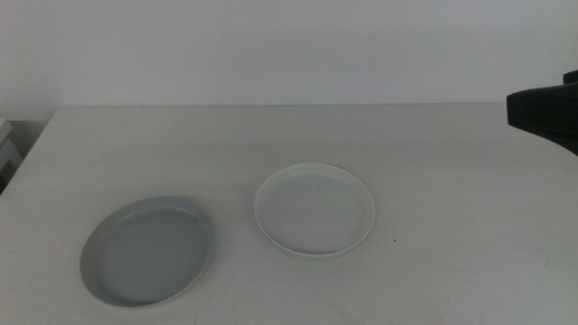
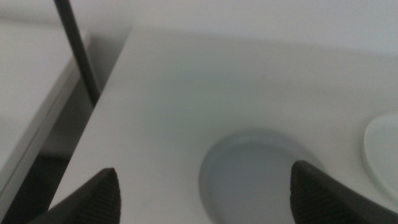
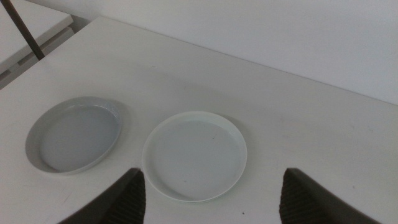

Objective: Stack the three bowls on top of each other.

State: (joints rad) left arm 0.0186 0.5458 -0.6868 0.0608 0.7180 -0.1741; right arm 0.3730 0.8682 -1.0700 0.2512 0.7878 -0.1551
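A: Bench [image 1: 433, 153], left to right. Grey bowl [image 1: 150, 250] sits front-left, upright, nothing in it. Just right of it, apart and not touching, a white bowl [image 1: 314, 209]. Under its near rim a second, paler edge seems to show; possibly the green one nested beneath, cannot confirm.

B: Hands?

A: Left hand [image 2: 202, 193] hangs short of the grey bowl [image 2: 252, 174], jaws spread wide, holding nothing. Right hand [image 3: 211, 193] is high over the bench's right side, jaws likewise spread and bare, looking down on the white bowl [image 3: 194, 155] and the grey one [image 3: 73, 134]. In the middle view only a dark piece of that arm [image 1: 542, 108] shows at the right edge.

B: Handling estimate?

A: Judgement only: stiff, light, smooth-glazed or plastic, so likely slippery. Low rim is the one grip point; pinch across the rim wall, one jaw inside, one outside. A shallow bite may let it tilt or slide.

B: Stage?

A: Grey bowl not yet stacked.
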